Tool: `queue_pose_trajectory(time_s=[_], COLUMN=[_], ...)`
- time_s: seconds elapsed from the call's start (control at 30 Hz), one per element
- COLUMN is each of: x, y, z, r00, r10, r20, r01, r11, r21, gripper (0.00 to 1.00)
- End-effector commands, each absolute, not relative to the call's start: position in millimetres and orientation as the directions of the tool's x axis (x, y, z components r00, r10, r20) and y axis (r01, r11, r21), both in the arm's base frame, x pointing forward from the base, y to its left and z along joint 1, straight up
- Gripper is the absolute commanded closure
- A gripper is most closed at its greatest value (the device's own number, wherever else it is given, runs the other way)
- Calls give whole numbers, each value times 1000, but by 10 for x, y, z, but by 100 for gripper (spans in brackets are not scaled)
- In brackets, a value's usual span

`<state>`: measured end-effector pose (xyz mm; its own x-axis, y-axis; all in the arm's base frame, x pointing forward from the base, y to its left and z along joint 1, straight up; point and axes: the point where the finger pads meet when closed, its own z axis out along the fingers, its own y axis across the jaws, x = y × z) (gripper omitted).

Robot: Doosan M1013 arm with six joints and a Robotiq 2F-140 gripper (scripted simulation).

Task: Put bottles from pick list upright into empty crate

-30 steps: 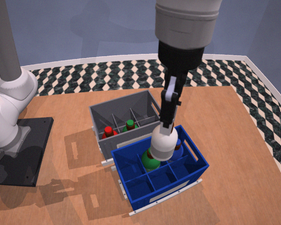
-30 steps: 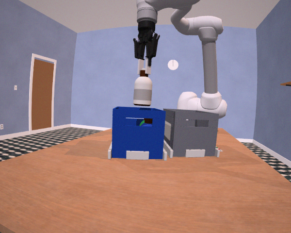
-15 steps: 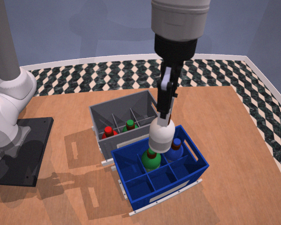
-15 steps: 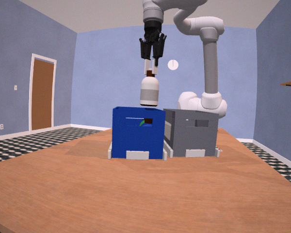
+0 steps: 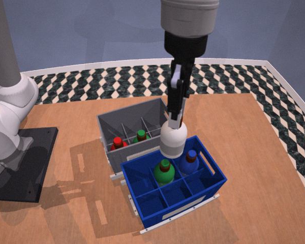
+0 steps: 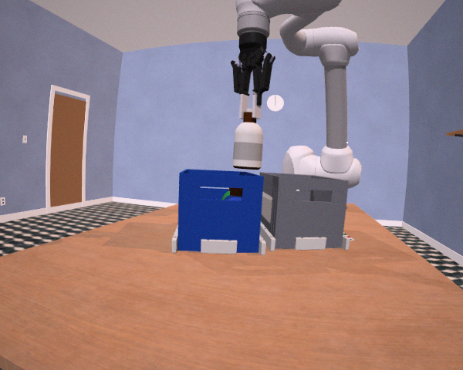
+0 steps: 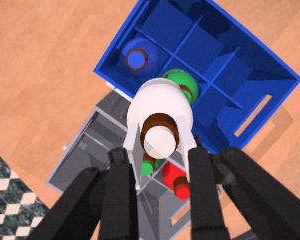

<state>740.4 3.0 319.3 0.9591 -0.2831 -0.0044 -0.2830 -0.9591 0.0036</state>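
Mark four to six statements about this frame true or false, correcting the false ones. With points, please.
1. The gripper [image 5: 176, 126] [image 6: 250, 115] [image 7: 159, 132] is shut on the white bottle [image 5: 173, 139] [image 6: 248, 145] [image 7: 159, 102]. True.
2. The white bottle hangs tipped onto its side. False: it hangs upright.
3. The gray crate [image 5: 128, 154] [image 6: 309, 223] [image 7: 65, 167] holds a red bottle [image 5: 118, 145] [image 7: 176, 175]. True.
4. The blue bottle [image 5: 188, 163] [image 7: 140, 57] stands in the gray crate. False: it stands in the blue crate [image 5: 132, 181] [image 6: 220, 223] [image 7: 190, 10].
5. Both crates sit on the table [image 5: 252, 157] [image 6: 224, 311] [image 7: 30, 75]. True.
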Motion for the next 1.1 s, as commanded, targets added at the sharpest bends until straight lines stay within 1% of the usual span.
queue_pose_trajectory(time_s=[0.0,1.07], x=[7386,7248], y=[101,644], z=[3194,3194], r00=[959,959], r10=[-283,-283], r20=[-4,-4], r01=[-283,-283], r11=[-959,-959], r21=[3,3], gripper=[100,100])
